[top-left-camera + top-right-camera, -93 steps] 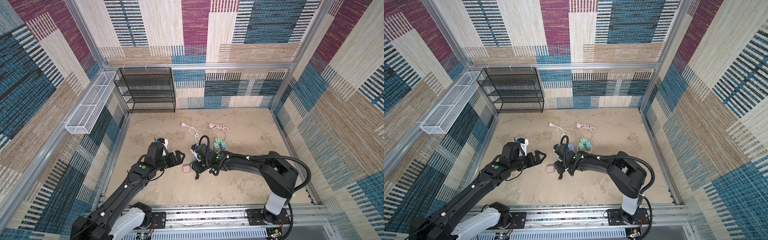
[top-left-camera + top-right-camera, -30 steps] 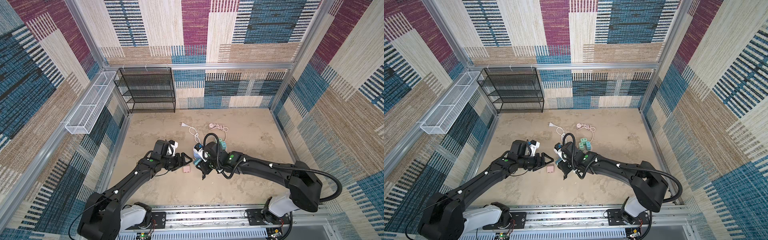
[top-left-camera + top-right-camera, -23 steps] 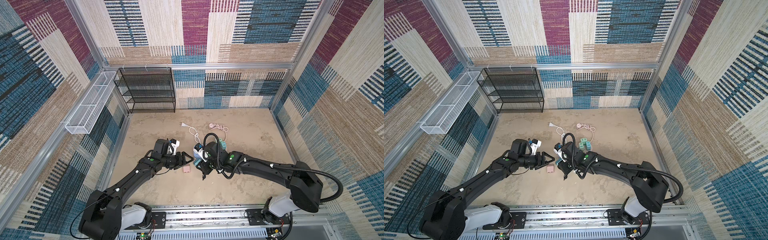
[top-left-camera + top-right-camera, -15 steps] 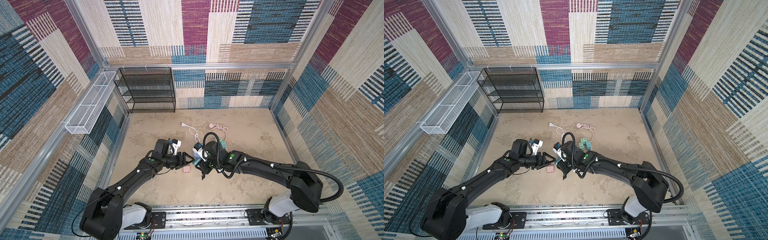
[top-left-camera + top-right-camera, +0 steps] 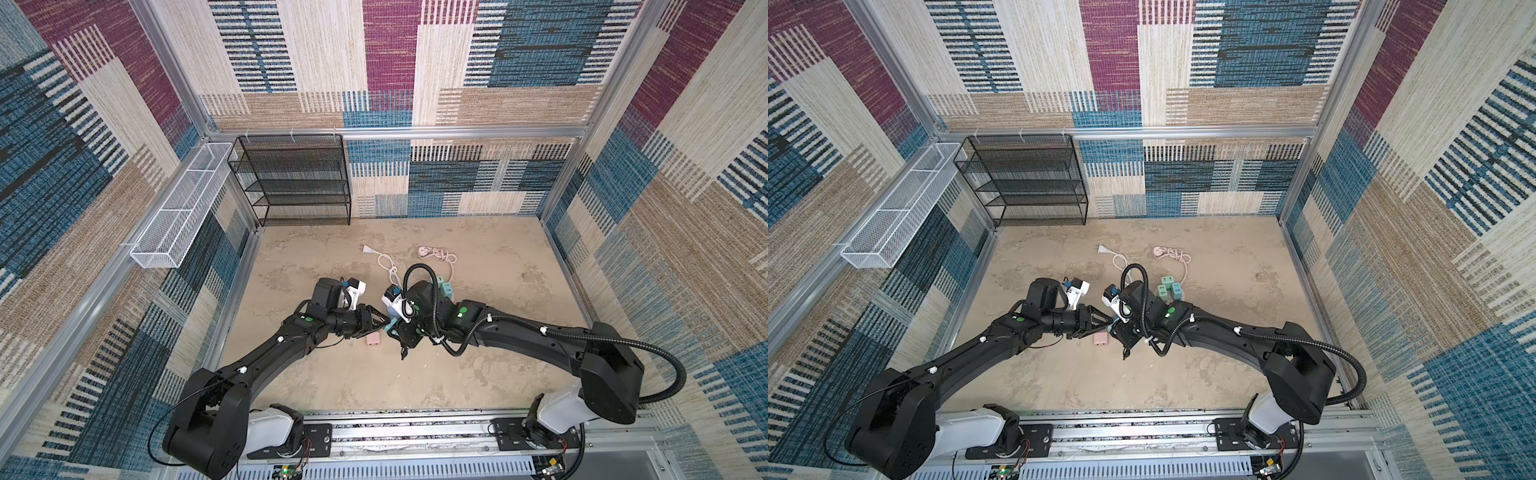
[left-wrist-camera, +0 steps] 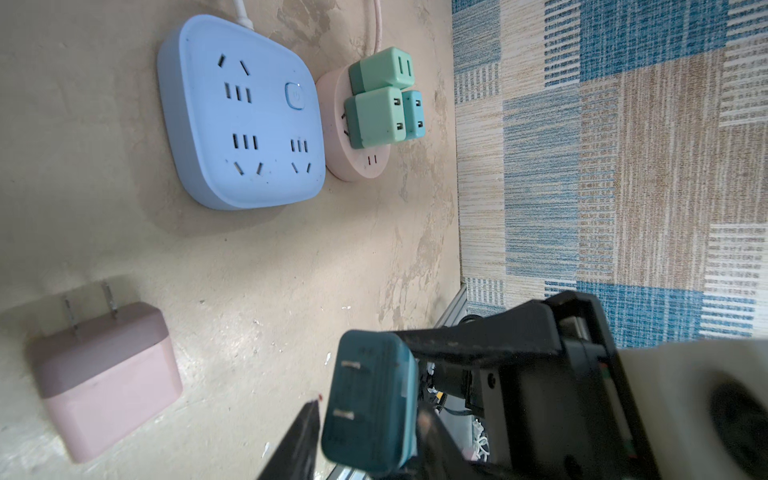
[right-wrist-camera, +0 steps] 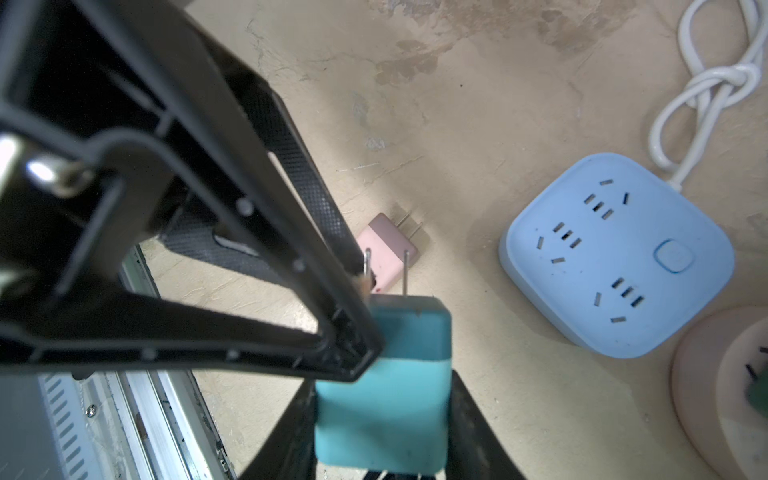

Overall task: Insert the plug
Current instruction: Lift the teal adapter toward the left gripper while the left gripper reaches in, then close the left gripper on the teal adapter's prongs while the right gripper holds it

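Sandy tabletop (image 5: 498,353), right jaws clamped on teal plug (image 7: 386,395); left jaws seemingly gripping its pronged end

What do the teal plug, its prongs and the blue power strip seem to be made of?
Teal plug: probably moulded plastic, smooth and matte; rounded edges, even two-tone colour. Its prongs: bare metal, by the thin flat shape and grey shine. Blue power strip: likely plastic too, satin finish; soft rounded corners, cleanly cut slots.
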### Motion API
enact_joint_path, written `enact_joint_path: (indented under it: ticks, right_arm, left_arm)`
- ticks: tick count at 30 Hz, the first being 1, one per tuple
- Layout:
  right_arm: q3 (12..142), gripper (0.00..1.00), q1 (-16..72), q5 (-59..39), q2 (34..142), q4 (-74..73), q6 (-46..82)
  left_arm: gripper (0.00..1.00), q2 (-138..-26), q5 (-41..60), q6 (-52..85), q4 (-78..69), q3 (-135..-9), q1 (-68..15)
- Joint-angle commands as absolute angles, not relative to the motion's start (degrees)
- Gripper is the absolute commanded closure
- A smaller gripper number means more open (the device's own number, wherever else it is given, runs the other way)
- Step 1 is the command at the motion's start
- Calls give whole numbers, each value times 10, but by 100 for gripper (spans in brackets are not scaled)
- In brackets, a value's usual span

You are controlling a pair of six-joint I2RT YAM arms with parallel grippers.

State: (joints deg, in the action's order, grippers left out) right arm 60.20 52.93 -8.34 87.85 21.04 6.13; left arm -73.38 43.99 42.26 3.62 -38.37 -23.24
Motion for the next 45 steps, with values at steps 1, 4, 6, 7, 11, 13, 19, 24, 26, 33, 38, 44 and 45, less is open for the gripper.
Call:
enact_joint_path:
  ticks: [1, 4, 6, 7, 11, 13, 19, 24, 26, 33, 38, 44, 45]
  right_arm:
    - [611, 79, 532, -88, 884, 204, 56]
    - [617, 78, 533, -87, 889, 204, 53]
    - [619, 78, 533, -88, 892, 203, 52]
    - [621, 78, 533, -88, 893, 203, 52]
    - [624, 78, 533, -84, 897, 200, 51]
    - [625, 78, 533, -81, 898, 198, 50]
    - [621, 66, 532, -77, 900, 185, 59]
    - [605, 47, 531, -76, 881, 162, 65]
    - [598, 44, 531, -73, 868, 150, 66]
    - [515, 30, 513, -75, 775, 19, 71]
    - [410, 26, 495, -72, 683, -145, 53]
    - [360, 25, 488, -68, 641, -225, 9]
    - [355, 25, 489, -73, 634, -236, 7]
  left_arm:
    - [61, -737, 455, 437, 18, -385, -235]
    - [62, -739, 459, 440, 13, -387, -236]
    - [64, -742, 460, 440, 13, -387, -238]
    - [65, -743, 460, 440, 14, -388, -238]
    - [73, -746, 464, 444, 8, -387, -239]
    - [80, -748, 464, 445, 6, -387, -240]
    - [100, -752, 464, 462, -13, -377, -241]
    - [100, -750, 466, 524, -95, -348, -239]
    - [100, -750, 470, 560, -142, -339, -239]
    - [100, -733, 496, 695, -267, -328, -238]
    - [100, -689, 491, 703, -213, -343, -238]
    - [100, -669, 506, 759, -221, -342, -237]
    - [100, -668, 508, 774, -238, -337, -238]
